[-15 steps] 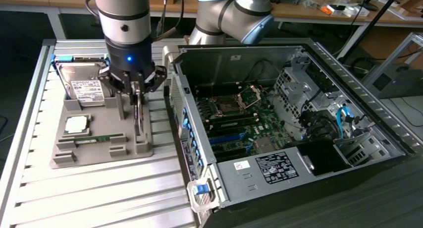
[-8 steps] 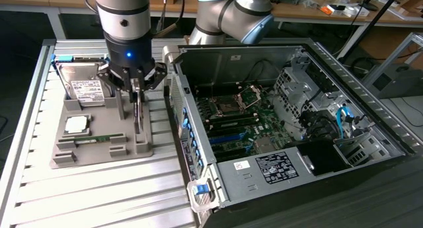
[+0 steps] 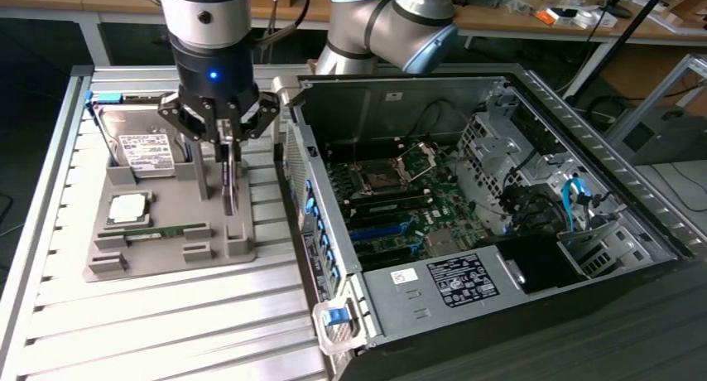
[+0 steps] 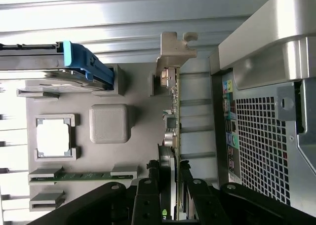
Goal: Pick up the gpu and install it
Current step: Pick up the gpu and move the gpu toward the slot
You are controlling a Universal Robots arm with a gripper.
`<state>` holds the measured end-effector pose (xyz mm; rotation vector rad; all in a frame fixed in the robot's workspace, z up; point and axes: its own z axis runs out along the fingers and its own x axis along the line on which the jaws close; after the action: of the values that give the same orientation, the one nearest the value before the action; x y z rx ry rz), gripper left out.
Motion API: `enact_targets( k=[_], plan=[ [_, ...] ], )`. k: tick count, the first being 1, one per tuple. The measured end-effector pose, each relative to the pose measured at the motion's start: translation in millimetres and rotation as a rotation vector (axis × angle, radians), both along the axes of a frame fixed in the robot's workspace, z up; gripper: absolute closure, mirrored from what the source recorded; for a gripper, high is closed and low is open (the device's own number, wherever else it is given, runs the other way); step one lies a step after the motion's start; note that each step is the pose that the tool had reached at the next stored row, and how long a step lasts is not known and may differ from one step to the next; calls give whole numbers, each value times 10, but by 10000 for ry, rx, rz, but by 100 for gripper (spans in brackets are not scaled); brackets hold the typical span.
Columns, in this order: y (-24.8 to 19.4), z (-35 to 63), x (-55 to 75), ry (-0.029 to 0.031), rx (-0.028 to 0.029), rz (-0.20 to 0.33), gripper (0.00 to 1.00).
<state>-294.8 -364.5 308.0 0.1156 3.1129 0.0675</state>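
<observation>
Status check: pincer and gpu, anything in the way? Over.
Pincer shut on gpu. Gpu upright at gray holder, outside open computer case. Path across looks clear.

Wrist (image 3: 204,21) vertical — end effector (image 3: 227,149) straight down, fingers (image 4: 146,200) in a narrow pinch

We see bright, even light on the counter (image 3: 165,331) in the exterior view, soft shadows beside the gray tray (image 3: 165,253), and a dimmer computer case (image 3: 409,306) interior. In the wrist view, glare bleaches the counter and the pincer (image 4: 168,168) sits dark.
</observation>
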Motion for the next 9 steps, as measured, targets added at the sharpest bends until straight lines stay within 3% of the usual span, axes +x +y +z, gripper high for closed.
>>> enact_targets(
  k=[9],
  plan=[
    [0, 96, 0, -1, 1, 1, 73]
  ],
)
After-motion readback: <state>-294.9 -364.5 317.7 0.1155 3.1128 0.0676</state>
